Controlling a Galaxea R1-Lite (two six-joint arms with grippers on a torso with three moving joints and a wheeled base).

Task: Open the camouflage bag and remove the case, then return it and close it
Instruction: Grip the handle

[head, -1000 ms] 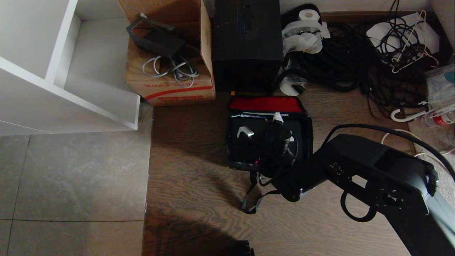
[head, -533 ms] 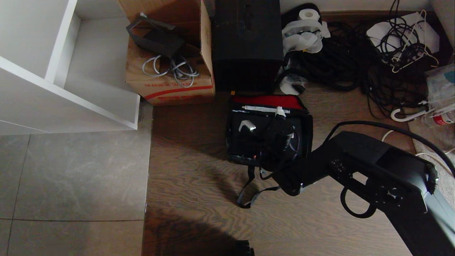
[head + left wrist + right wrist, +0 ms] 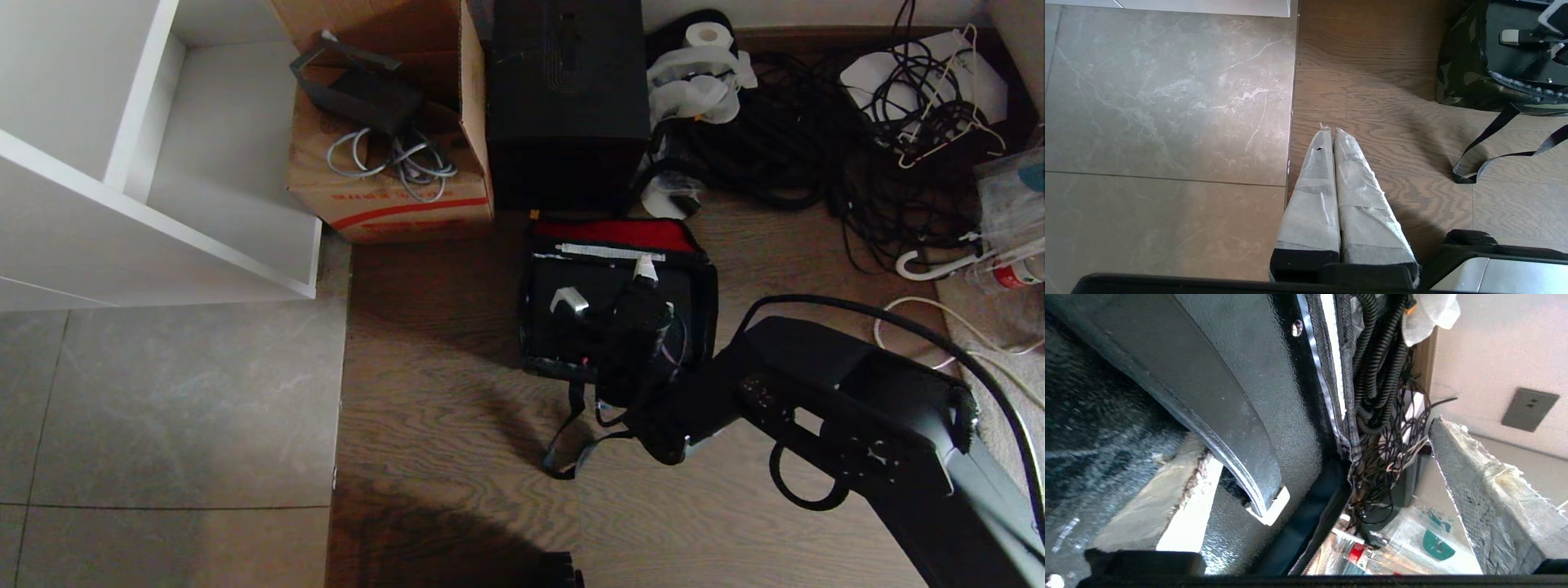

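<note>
The camouflage bag (image 3: 709, 302) sits open on the wood floor, its lid folded back with red lining (image 3: 620, 234) showing. Inside lies the black case (image 3: 555, 327). My right gripper (image 3: 642, 287) reaches down into the bag, open wide. In the right wrist view its taped fingers (image 3: 1486, 506) straddle the end of the case's curved handle (image 3: 1229, 428) and the bag's zip edge (image 3: 1337, 416), holding nothing. My left gripper (image 3: 1329, 131) hangs shut over the floor, well short of the camouflage bag (image 3: 1457, 61).
A brown cardboard box (image 3: 392, 196) and a tall black box (image 3: 567, 90) stand just behind the bag. Tangled cables (image 3: 816, 147) fill the back right. A white shelf unit (image 3: 155, 204) is at the left. The bag's strap (image 3: 571, 449) trails on the floor.
The right arm has pressed a little further into the bag. The bag and case have slid slightly toward the back, less red lining shows, and the strap has shifted left.
</note>
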